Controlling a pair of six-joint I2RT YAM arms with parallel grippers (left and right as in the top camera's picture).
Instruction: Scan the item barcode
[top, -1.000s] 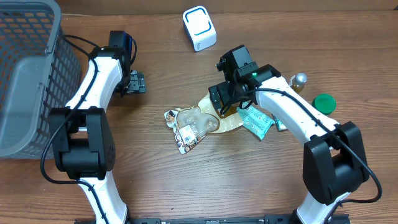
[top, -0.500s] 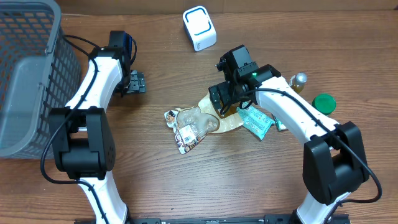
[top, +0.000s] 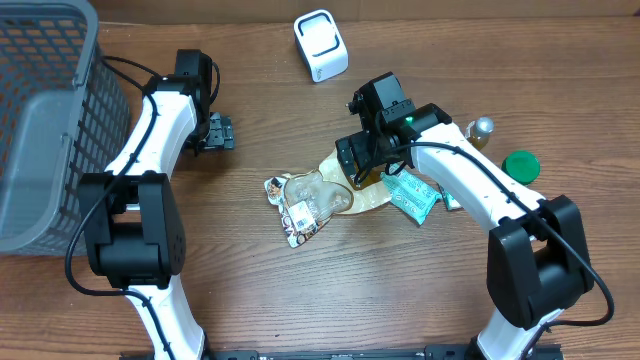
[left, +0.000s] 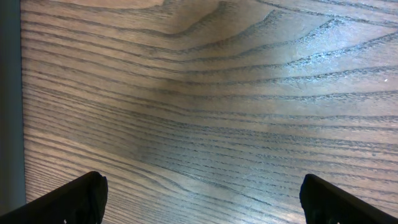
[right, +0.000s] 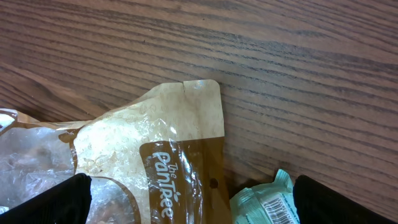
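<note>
Just under R end effector (top: 355, 168), spread wide, lies brown pouch (right: 155, 143); L end effector (top: 215, 132) wide too.

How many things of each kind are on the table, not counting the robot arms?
Snack packets: 3 (tan packet with a clear window, two mint green packets)
Basket: 1
White scanner: 1
Small bottle: 1
Green lid: 1
Total: 7

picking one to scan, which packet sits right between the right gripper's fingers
The brown Pan Tree pouch, centred under the open right gripper; the teal packet lies off to the right.
</note>
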